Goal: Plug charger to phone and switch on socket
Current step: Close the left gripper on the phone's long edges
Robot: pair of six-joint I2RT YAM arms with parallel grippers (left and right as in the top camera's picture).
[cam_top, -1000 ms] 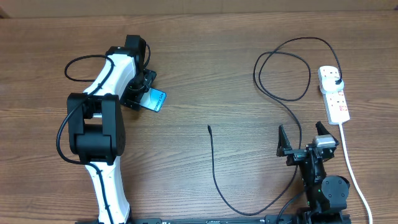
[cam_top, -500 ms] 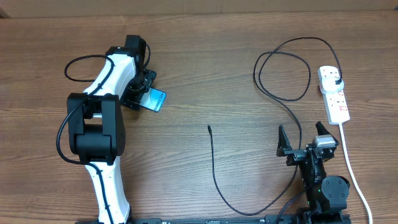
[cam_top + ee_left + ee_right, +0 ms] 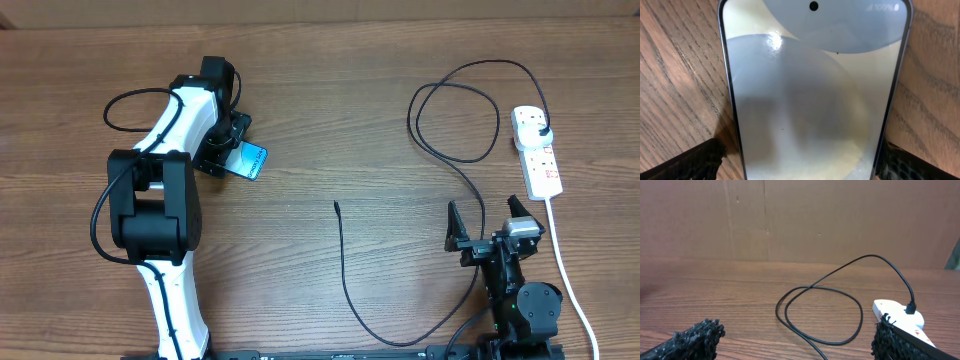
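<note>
The phone (image 3: 250, 160) lies screen-up on the wooden table at the left, its pale screen (image 3: 810, 90) filling the left wrist view. My left gripper (image 3: 235, 152) (image 3: 802, 167) stands open astride its middle, one finger on each side, with wood showing beside the left finger. The charger's black cable (image 3: 345, 280) has its free connector tip (image 3: 337, 205) at mid-table; it loops (image 3: 455, 120) (image 3: 820, 310) round to a black plug (image 3: 541, 127) (image 3: 911, 309) seated in the white socket (image 3: 540, 160) (image 3: 897, 316). My right gripper (image 3: 488, 222) (image 3: 795, 342) is open and empty near the front edge.
The socket's white cord (image 3: 567, 275) runs down the right side past my right arm. A black cable of the left arm (image 3: 125, 100) arcs over the table at far left. A brown cardboard wall (image 3: 800, 220) backs the table.
</note>
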